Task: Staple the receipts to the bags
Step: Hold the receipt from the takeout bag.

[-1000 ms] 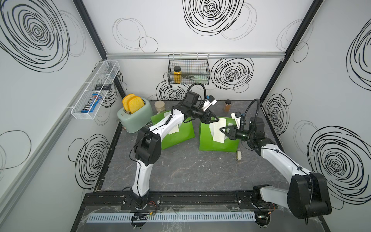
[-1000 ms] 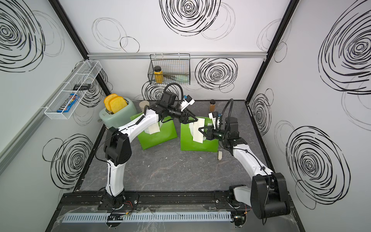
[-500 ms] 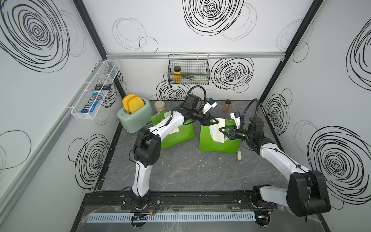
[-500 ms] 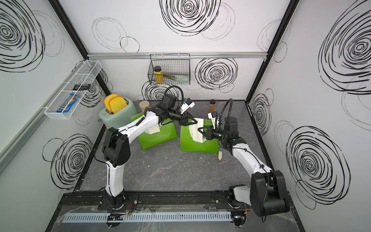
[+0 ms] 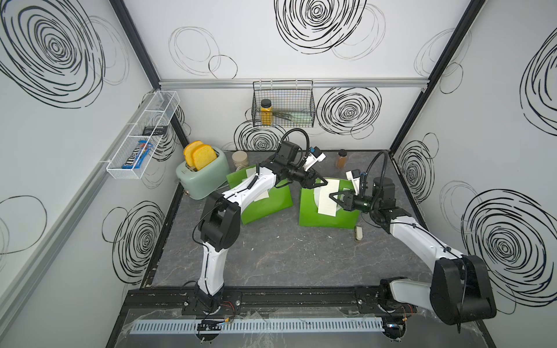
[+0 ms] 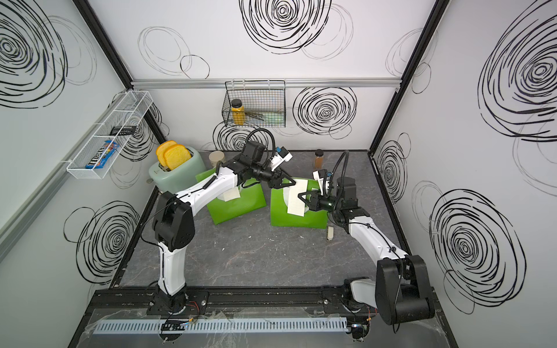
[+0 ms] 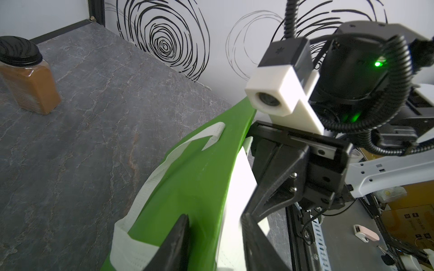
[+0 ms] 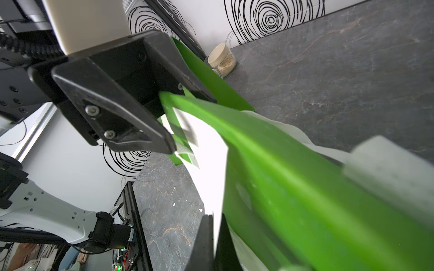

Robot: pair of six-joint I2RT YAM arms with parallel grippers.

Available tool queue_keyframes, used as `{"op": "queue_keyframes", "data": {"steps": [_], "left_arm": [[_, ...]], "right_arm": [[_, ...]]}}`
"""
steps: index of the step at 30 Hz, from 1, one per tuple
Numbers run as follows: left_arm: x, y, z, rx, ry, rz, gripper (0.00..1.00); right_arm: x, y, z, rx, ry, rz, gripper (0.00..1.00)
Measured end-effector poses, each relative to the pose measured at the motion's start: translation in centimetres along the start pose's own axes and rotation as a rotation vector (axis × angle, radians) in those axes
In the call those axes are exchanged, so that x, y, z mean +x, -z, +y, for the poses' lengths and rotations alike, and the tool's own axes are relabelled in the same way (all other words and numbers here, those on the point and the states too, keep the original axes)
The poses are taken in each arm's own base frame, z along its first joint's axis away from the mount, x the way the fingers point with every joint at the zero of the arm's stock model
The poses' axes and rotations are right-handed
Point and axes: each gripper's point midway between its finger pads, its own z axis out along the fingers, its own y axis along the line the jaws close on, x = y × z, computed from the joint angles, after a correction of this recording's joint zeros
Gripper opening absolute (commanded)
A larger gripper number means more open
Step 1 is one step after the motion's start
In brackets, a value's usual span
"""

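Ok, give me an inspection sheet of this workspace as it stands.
Surface: dark marbled tabletop, few white specks.
Job's things: left bag flat with left receipt; right bag raised at top, right receipt on it; small beige object, perhaps stapler, beside it.
Clutter: toaster with toast, lidded jar, spice bottle.
Tools: left tool open, astride right bag's top edge; right tool shut on right receipt.
Cables: corrugated cable loops above wrists, snagging nothing.
Surroundings: wire basket, wire shelf.

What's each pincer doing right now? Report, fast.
Left pincer: astride the bag's top edge; gripping or not, cannot tell.
Right pincer: shut, pinching the receipt against that bag.
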Motion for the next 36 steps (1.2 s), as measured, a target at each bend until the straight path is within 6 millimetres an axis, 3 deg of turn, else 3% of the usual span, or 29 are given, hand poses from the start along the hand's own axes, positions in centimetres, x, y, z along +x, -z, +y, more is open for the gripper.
{"op": "queue_keyframes", "data": {"steps": [8,18,22,26,31,36], "left_arm": [[0.12,-0.20,-0.12,-0.001,-0.001,0.005,0.34],[0.14,-0.21,-0.09,-0.003,-0.003,0.006,0.38],[0.16,-0.23,-0.11,-0.003,-0.005,0.006,0.34],[0.23,-0.25,-0.10,-0.005,-0.005,0.009,0.23],[0.39,-0.33,-0.13,-0.007,-0.012,0.015,0.02],[0.55,-0.45,-0.21,-0.008,-0.014,0.021,0.00]], "right_arm": [[0.17,0.00,-0.08,0.003,-0.007,0.006,0.00],[0.30,-0.02,-0.16,0.005,-0.004,0.012,0.00],[0.23,0.02,-0.13,0.007,0.004,0.009,0.00],[-0.04,0.05,0.03,0.006,0.013,0.007,0.00],[-0.12,0.06,0.07,0.005,0.018,0.006,0.01],[-0.05,0.06,-0.09,0.015,0.014,0.007,0.41]]}}
